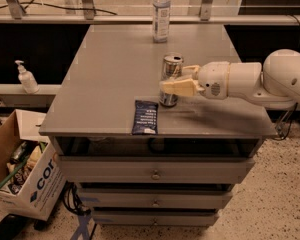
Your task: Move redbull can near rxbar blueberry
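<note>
**Item 1, redbull can** (171, 68): slim silver-and-blue can, upright, open shiny top showing. It stands toward the front of the table, right of centre. Whether its base rests on the surface or hangs just above it cannot be told.

**Item 2, gripper** (174, 80): cream two-finger tool reaching in from the right on a white arm (250, 79). It is clamped on the redbull can at mid-height, with one finger across the can's near side and the other behind it.

**Item 3, rxbar blueberry** (145, 116): flat dark navy wrapper lying lengthwise at the front edge of the table, just beside the can, to its front-left. The two look close but apart.

**Item 4, table** (105, 74): grey top over a stack of drawers (155, 174).

**Item 5, plastic bottle** (161, 6): clear, white cap, upright at the far edge, well apart from the can.

**Item 6, surroundings:** pump bottle (26, 77) on a ledge to the left; cardboard box (27, 184) on the floor below it.

**Status (judged):** the can is already near the bar, so what remains is setting it down and releasing it.

**Risks (judged):**
- A tall, narrow can tips easily if the fingers part while it is tilted or not seated
- A finger dragging on withdrawal could knock it onto the wrapper
- A push further forward could send the can or the bar off the front edge
</note>
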